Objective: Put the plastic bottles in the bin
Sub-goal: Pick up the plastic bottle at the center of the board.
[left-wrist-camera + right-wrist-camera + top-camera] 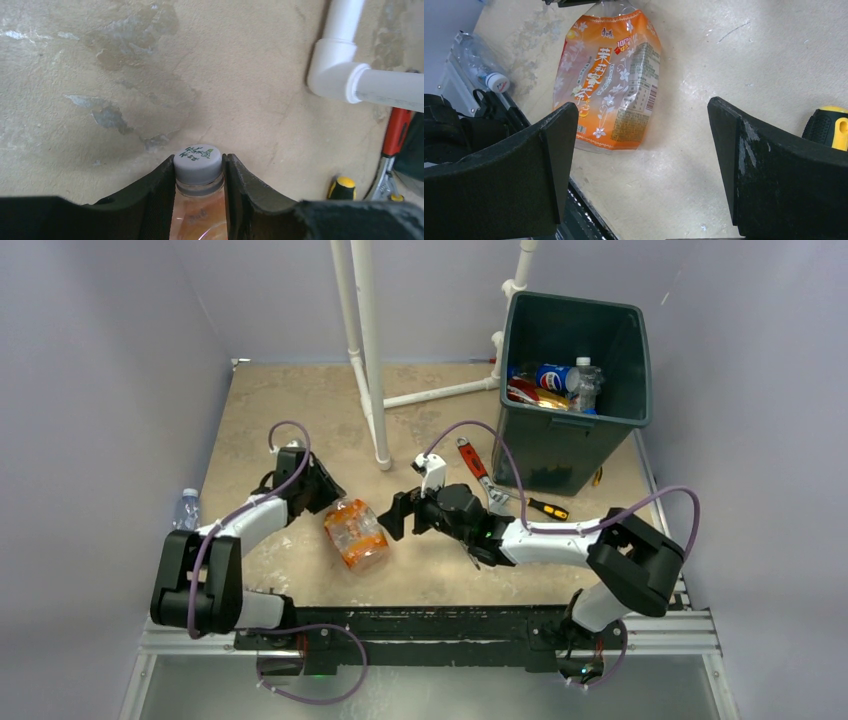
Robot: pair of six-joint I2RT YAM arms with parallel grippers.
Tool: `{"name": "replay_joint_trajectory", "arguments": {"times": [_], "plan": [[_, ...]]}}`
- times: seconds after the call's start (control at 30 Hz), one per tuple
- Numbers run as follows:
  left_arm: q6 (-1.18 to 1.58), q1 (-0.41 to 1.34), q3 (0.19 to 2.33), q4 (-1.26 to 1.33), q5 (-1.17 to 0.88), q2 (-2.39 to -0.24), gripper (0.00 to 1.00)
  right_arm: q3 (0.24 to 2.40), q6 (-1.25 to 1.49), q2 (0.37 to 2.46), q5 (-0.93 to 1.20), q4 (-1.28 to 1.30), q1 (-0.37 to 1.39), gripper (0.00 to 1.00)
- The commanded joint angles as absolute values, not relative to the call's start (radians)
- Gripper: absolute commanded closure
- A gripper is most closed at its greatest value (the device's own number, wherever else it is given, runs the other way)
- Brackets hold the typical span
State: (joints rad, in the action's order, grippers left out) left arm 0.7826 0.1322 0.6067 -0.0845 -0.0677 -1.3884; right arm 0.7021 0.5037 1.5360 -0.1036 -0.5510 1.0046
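An orange-labelled plastic bottle (pixel 356 533) lies on the table between the two arms. My left gripper (pixel 330 498) is shut on it at the neck, and in the left wrist view both fingers press the grey cap (pixel 198 164). My right gripper (pixel 405 508) hovers just right of the bottle, open wide and holding nothing; its wrist view shows the bottle (pixel 609 80) ahead of the jaws. The dark green bin (pixel 560 445) stands at the back right with a bottle and other litter inside. A clear bottle (pixel 186 508) lies off the table's left edge.
A white PVC pipe frame (pixel 370 350) rises from the table's middle back. A red-handled wrench (pixel 478 470) and a yellow-and-black screwdriver (pixel 548 508) lie in front of the bin, close to my right arm. The black base rail (pixel 430 625) runs along the near edge.
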Motion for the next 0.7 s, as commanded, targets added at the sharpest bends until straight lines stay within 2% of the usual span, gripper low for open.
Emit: {"name": "replay_joint_trajectory", "arguments": {"times": [0.0, 0.23, 0.67], "plan": [[0.801, 0.137, 0.606, -0.111, -0.066, -1.271, 1.00, 0.704, 0.476, 1.488, -0.082, -0.532, 1.002, 0.01], [0.793, 0.137, 0.648, -0.187, -0.049, -1.119, 1.00, 0.715, 0.465, 1.374, -0.056, -0.486, 1.002, 0.01], [0.800, 0.137, 0.669, -0.147, -0.221, -0.849, 1.00, 0.736, 0.463, 1.209, 0.119, -0.466, 1.002, 0.01]]}}
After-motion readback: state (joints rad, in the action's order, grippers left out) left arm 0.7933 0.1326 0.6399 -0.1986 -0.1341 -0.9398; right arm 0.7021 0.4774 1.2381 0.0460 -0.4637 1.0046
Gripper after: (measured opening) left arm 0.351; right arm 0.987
